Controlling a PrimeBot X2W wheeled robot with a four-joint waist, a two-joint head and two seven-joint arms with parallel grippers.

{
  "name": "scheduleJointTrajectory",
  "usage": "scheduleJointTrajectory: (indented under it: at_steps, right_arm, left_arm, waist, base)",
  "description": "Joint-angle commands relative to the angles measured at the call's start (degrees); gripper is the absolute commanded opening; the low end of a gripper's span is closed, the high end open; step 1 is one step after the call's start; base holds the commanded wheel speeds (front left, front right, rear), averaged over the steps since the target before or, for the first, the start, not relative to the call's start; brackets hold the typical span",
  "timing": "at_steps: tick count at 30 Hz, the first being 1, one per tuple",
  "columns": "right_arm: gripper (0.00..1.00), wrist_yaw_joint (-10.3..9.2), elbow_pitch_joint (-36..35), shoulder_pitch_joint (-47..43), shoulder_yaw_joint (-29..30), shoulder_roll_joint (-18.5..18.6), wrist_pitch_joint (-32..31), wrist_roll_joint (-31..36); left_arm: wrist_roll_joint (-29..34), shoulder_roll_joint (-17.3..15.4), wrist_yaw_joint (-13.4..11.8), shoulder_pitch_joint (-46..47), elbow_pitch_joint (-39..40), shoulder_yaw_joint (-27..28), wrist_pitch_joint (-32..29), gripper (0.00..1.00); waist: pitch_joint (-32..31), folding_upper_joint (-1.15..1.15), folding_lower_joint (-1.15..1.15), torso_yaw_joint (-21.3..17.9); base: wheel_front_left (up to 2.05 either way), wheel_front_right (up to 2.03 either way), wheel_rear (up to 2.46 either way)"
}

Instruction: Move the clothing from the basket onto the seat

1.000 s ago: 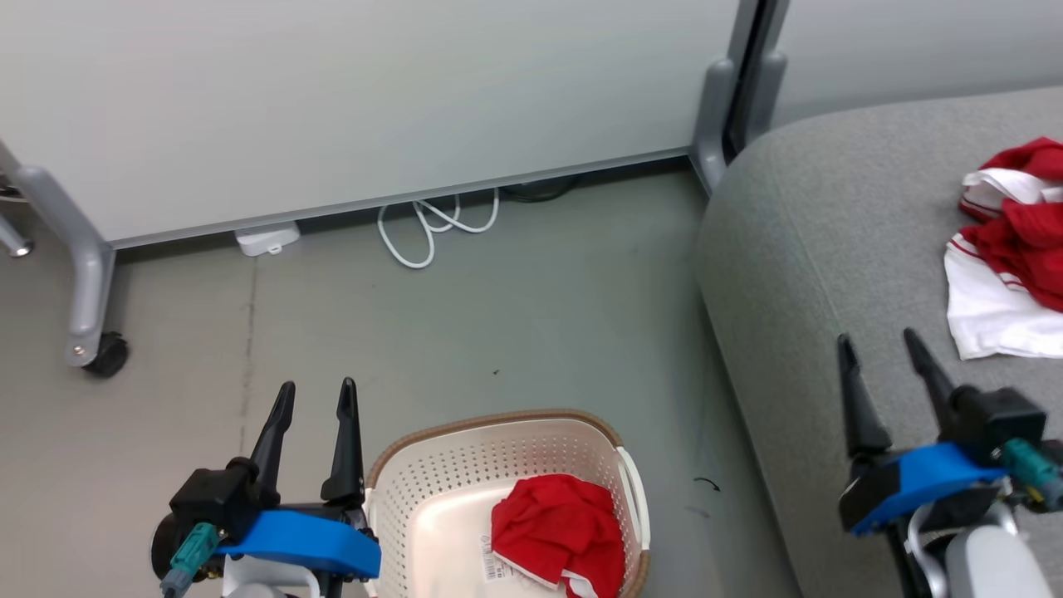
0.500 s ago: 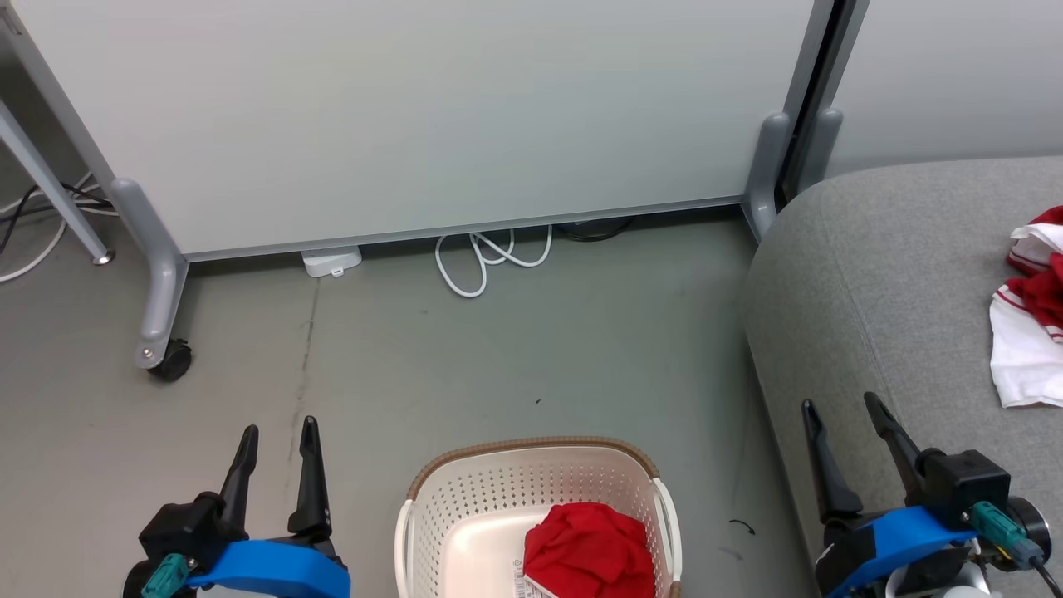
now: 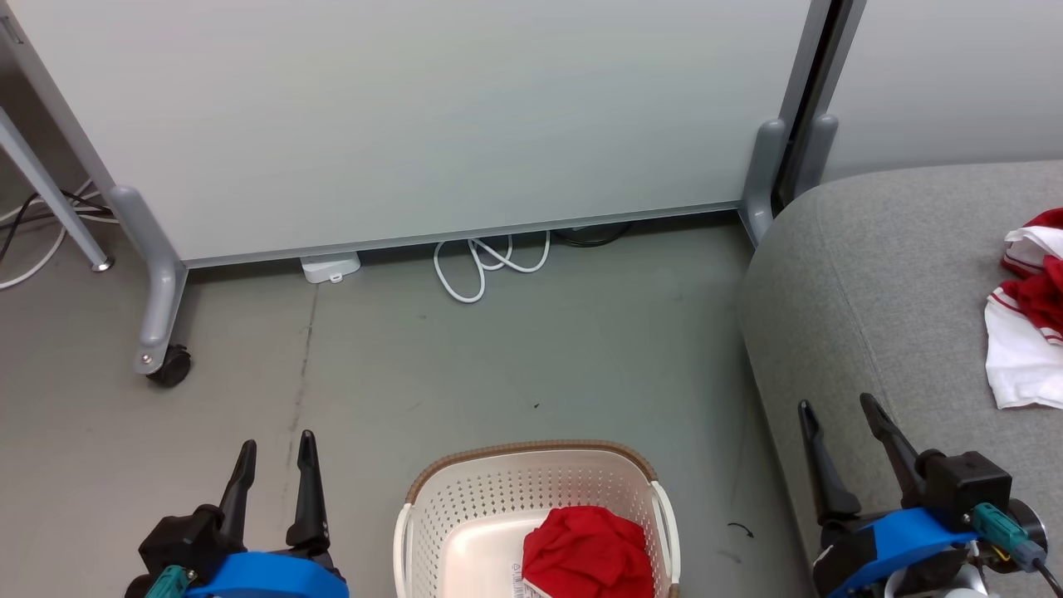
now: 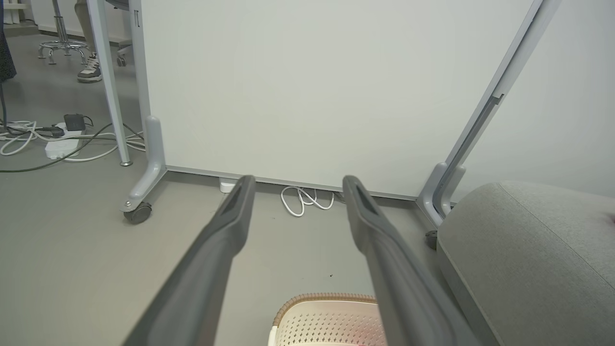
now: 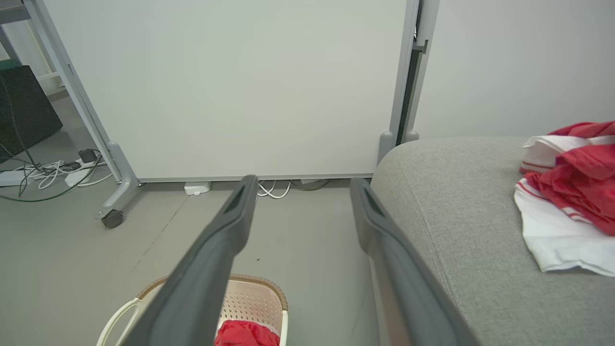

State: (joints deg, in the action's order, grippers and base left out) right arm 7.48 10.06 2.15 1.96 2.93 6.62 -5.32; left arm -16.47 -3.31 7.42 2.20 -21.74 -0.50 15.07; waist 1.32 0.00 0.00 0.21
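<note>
The cream basket (image 3: 465, 515) with a brown rim stands on the floor at the bottom centre, and a crumpled red garment (image 3: 590, 552) lies in its right half. A second red and white garment (image 3: 1026, 332) lies on the grey seat (image 3: 880, 282) at the right edge; the right wrist view shows this garment (image 5: 571, 192) on the seat (image 5: 456, 211) too. My left gripper (image 3: 276, 442) hovers open left of the basket, holding nothing. My right gripper (image 3: 835, 403) is open over the seat's left edge, also holding nothing. The left wrist view catches the basket rim (image 4: 326, 300).
A wheeled white partition (image 3: 415, 116) stands behind the basket, its caster (image 3: 170, 365) at the left. A coiled white cable (image 3: 490, 262) and a small white box (image 3: 330, 267) lie at its foot. More cables and a power strip (image 4: 60, 146) lie on the floor far left.
The head camera shifted between one second ago and half a second ago, so basket and seat sit differently in frame. Since then almost nothing has moved. Both grippers stay open.
</note>
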Motion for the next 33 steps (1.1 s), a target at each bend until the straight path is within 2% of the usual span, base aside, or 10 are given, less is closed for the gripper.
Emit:
scheduleJointTrajectory:
  at_steps: [1,14,20,25,33]
  right_arm:
    - [1.0,0.03,-0.05,-0.6,0.16,-0.06,0.02,-0.32]
    - [1.0,0.03,-0.36,-0.05,0.16,-0.07,-0.21,-0.56]
    - [1.0,0.03,-0.93,1.43,-0.65,-0.07,-0.16,-0.45]
    - [1.0,0.03,-1.4,3.09,-2.39,-0.07,-0.18,-0.58]
    - [1.0,0.03,-1.36,7.73,-7.79,-0.06,1.63,-2.06]
  left_arm:
    - [0.21,-0.11,0.05,-0.41,0.25,0.21,0.15,1.0]
    - [0.39,0.05,0.05,0.19,-0.01,-0.2,0.15,1.0]
    - [0.27,0.04,0.05,1.11,0.16,-0.86,0.15,1.0]
    - [-0.12,-0.34,0.05,2.76,-0.98,-1.81,0.14,1.0]
    - [-1.02,-1.98,0.05,8.36,-7.32,-5.39,0.15,1.0]
  waist:
    - [0.03,0.0,0.0,-0.04]
    - [0.64,0.0,0.0,-0.22]
    - [2.7,0.0,0.0,-1.62]
    - [5.85,0.0,0.0,-4.38]
    - [14.08,0.0,0.0,-11.69]
  base:
    - [0.0,0.0,0.0]
    - [0.0,0.0,0.0]
    - [0.0,0.0,0.0]
    - [0.0,0.0,0.0]
    - [0.0,0.0,0.0]
